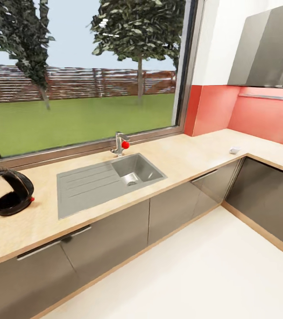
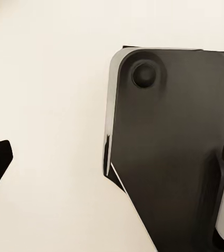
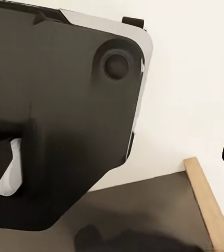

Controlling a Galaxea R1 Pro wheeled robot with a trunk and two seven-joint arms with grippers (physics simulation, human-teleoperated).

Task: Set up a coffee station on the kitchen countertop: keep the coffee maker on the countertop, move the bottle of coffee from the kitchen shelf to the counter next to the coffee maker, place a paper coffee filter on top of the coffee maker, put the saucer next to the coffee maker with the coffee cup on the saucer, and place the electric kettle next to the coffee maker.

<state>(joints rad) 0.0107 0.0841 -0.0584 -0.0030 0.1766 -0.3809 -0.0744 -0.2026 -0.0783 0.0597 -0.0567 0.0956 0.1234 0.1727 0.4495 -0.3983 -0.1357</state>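
The rounded dark see-through electric kettle [image 1: 8, 191] is set on the tan wood-look worktop [image 1: 194, 159], left of the inset grey sink [image 1: 110, 179].

Tan speckled countertop [image 1: 190, 164], dark see-through electric kettle [image 1: 9, 191], grey sink [image 1: 88, 184]

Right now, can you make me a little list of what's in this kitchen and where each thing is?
kettle: electric kettle stands on the countertop, at its left end
sink: grey sink set into the countertop below the window
tap: tap with red knob, behind the sink
small white thing: near the countertop's corner, too small to tell
cabinets: grey cabinets underneath
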